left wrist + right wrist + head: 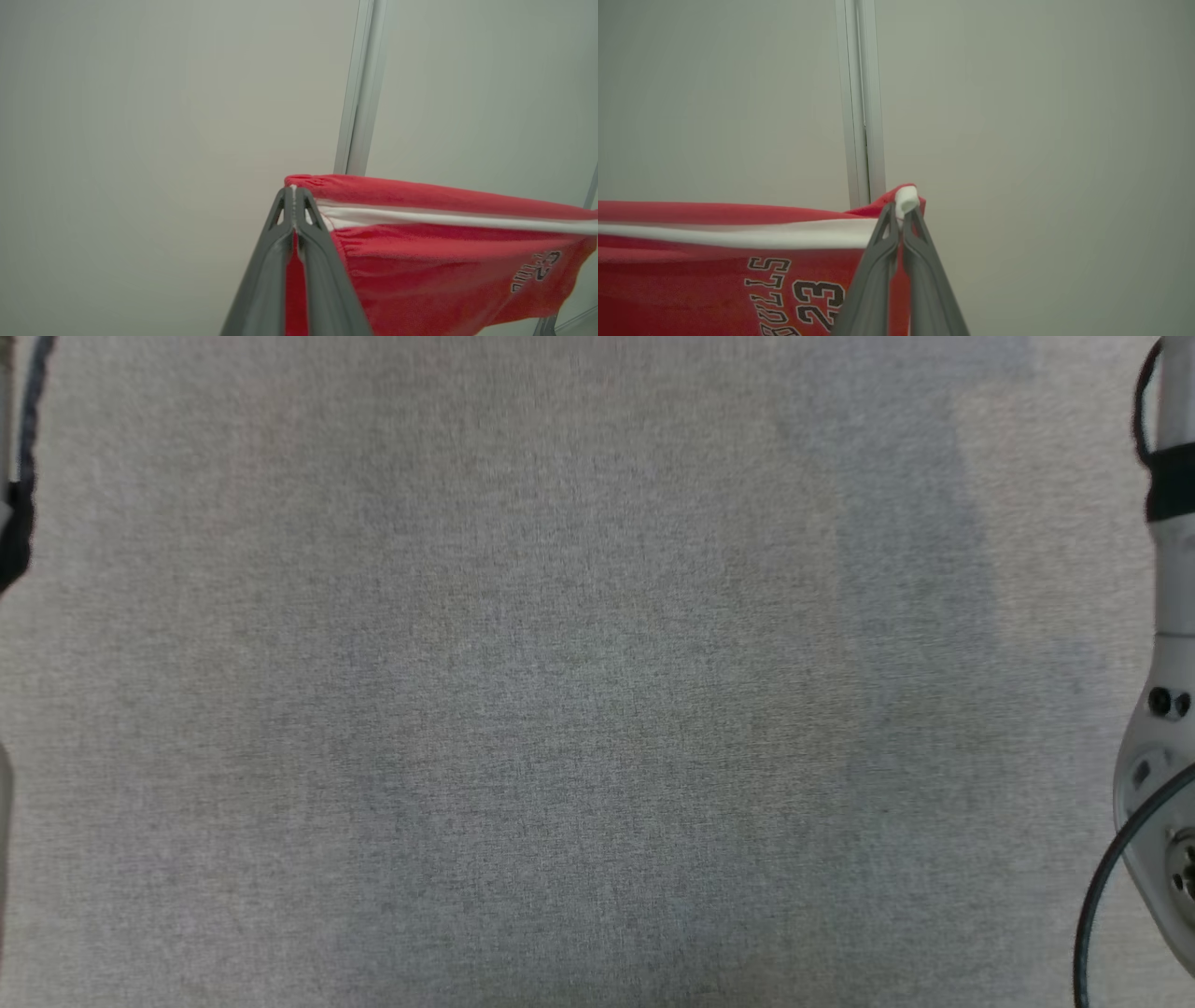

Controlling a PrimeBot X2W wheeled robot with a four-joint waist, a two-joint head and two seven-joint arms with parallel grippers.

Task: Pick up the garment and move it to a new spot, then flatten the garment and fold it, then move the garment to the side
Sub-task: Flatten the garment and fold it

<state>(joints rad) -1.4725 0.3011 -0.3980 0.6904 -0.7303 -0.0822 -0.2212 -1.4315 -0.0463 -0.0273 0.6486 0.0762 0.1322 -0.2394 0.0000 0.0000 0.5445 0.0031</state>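
A: Holding it how?
B: Left jaws and right jaws each pinch a corner of the red garment (420, 261), stretched across the left wrist view's lower right, aloft.
A: Advice?
B: Hold the edge taut; lower both ends evenly onto the grey tabletop (597, 672).

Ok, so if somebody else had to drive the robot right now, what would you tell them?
Left gripper: jaws shut on one top corner of the red cloth garment with a white stripe and black 23.
Right gripper: jaws shut on the other corner.
Garment hangs stretched between them, off the grey cloth table.
Done: picked up. Left: lay it down, flatten, fold, move aside.
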